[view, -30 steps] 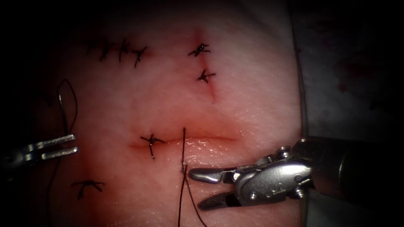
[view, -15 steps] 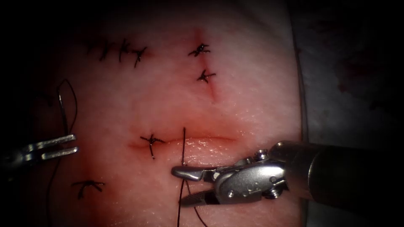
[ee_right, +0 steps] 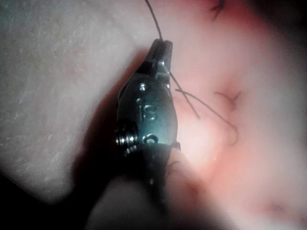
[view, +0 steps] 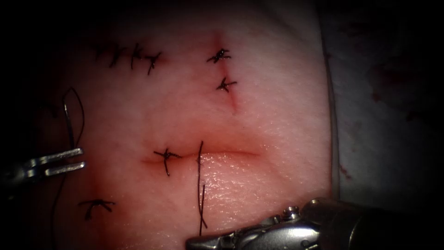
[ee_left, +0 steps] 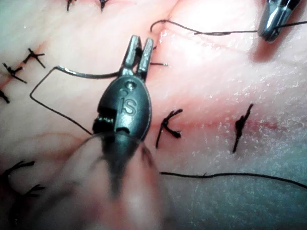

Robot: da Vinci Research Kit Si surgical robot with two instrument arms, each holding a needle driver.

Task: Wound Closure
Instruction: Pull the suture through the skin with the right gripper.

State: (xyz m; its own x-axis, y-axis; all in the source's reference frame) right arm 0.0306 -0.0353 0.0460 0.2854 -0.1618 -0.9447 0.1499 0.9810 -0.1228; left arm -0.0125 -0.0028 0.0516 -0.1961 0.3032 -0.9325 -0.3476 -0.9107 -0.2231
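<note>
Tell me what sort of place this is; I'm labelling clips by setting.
Probably a bench suturing practice setup: a slab of tissue with several tied stitches, a partly closed cut, and two needle drivers; the left gripper holds the needle, the right gripper thread.

dim, heavily vignetted, blurred foregrounds

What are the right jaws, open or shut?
Shut on the thread: the right tool pinches it. Left tool holds the needle, outside the tissue.
</note>
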